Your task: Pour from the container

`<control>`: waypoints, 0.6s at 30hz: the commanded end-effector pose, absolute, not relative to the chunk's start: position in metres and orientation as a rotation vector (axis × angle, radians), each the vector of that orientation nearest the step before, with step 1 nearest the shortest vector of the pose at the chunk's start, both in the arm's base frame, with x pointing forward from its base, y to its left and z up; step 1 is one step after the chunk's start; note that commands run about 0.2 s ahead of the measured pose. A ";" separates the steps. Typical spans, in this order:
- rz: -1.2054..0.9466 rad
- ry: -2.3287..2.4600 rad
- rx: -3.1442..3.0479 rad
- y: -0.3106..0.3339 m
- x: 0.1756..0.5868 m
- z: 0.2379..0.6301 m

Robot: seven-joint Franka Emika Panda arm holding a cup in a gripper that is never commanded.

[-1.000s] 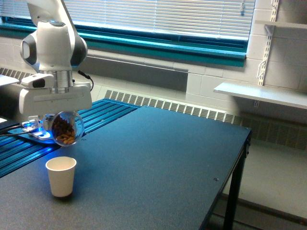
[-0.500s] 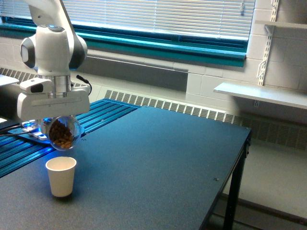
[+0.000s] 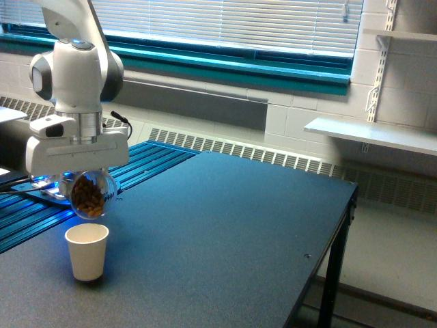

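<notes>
My gripper is shut on the container, a clear rounded plastic cup holding brown pieces. The container hangs tilted in the air at the exterior view's left, just above the rim of a white paper cup. That paper cup stands upright on the dark table. A small gap separates the two cups. The white arm rises from the gripper to the top left. The fingers themselves are mostly hidden behind the gripper body and the container.
A teal slatted surface with a blue-lit device lies behind the arm. The table's right edge and leg drop to the floor. A radiator and a wall shelf stand at the back.
The gripper with the container has shifted slightly left and lower, ending nearer the paper cup's rim. The paper cup has stayed put.
</notes>
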State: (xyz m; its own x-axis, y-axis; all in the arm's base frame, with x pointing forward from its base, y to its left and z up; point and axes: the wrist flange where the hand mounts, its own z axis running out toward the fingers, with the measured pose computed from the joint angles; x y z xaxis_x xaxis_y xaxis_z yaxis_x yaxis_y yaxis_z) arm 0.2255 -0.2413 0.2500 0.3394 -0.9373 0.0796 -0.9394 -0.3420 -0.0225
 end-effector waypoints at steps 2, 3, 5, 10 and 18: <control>0.097 -1.772 2.557 -0.241 0.223 0.243; 0.097 -1.773 2.555 -0.243 0.223 0.243; 0.093 -1.773 2.553 -0.244 0.223 0.243; 0.090 -1.779 2.546 -0.248 0.224 0.242; 0.078 -1.770 2.542 -0.253 0.227 0.240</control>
